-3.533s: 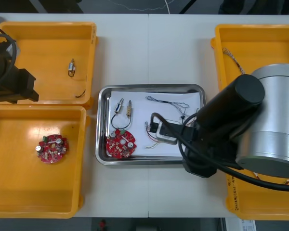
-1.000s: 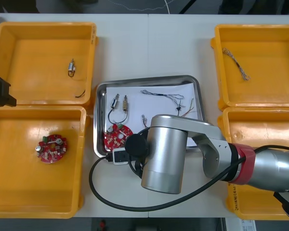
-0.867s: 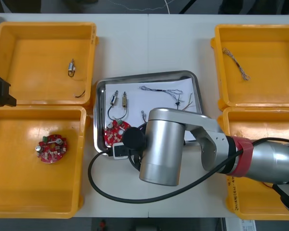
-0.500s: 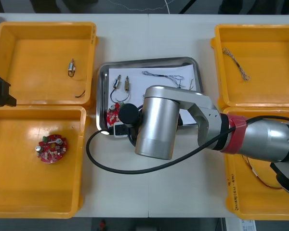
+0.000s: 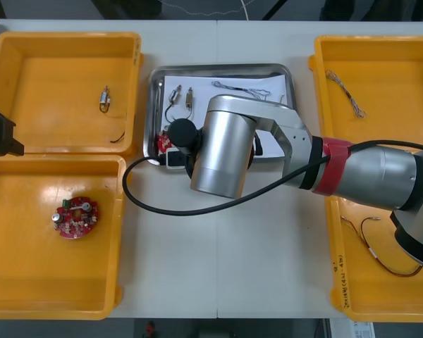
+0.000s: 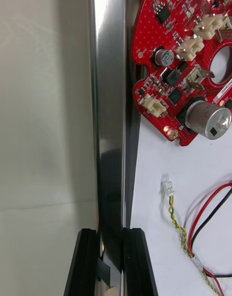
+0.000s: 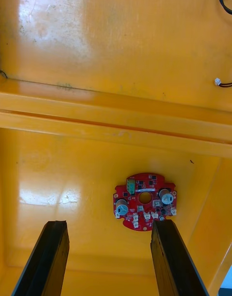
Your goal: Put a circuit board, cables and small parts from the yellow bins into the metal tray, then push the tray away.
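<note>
The right claw (image 6: 110,262) is closed on the rim of the tray (image 5: 222,68) at the middle of its near side, one finger on each side of the metal wall. The tray sits on the far part of the tabletop (image 5: 218,282), between the two far bins and closer to the far left bin (image 5: 63,42). Inside it on the white lining lie a board (image 6: 188,74) just beside the gripped rim, two small parts (image 5: 176,94), a blue and white cable (image 5: 243,88) and a red and yellow cable (image 6: 208,218). The left claw (image 7: 104,257) hangs open at the left edge, over the near left bin (image 5: 28,282), where a second board (image 5: 76,217) lies.
</note>
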You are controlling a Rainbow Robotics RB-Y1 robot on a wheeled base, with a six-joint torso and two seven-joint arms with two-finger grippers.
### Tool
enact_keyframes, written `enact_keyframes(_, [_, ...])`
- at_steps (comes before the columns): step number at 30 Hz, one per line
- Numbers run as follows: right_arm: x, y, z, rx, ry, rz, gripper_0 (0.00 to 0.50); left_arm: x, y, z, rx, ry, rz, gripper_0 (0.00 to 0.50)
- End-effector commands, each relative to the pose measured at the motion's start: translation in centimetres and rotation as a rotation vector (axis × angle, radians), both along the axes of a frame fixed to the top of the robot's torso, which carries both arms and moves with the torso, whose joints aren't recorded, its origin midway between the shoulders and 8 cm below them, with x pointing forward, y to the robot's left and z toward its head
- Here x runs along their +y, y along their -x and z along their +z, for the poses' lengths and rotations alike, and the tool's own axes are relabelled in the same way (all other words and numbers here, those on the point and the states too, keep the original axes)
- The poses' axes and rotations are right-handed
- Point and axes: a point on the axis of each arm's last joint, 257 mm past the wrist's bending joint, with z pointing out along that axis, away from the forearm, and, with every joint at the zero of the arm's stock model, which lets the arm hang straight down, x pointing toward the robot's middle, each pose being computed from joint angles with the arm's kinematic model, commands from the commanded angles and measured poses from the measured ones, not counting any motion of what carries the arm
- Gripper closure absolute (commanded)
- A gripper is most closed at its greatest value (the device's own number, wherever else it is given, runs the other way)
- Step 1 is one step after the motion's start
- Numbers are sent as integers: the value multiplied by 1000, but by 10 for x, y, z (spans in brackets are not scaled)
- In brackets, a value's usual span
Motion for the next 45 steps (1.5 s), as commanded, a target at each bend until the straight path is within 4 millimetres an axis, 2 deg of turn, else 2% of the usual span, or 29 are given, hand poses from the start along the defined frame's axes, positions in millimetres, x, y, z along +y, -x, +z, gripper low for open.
enact_keyframes(1, [27, -15, 29, -49, -11, 34, 500, 3, 3, 5, -20, -48, -81, 0])
enact_keyframes(14, [25, -57, 54, -136, -10, 28, 500, 3, 3, 5, -20, -48, -81, 0])
enact_keyframes(20, [18, -76, 63, -186, 26, 26, 500, 3, 3, 5, -20, -48, -81, 0])
enact_keyframes(31, [8, -114, 80, -238, -17, -6, 500, 3, 3, 5, -20, -48, -81, 0])
enact_keyframes(45, [10, -135, 94, -244, -80, -43, 500, 3, 3, 5, -20, -48, -81, 0])
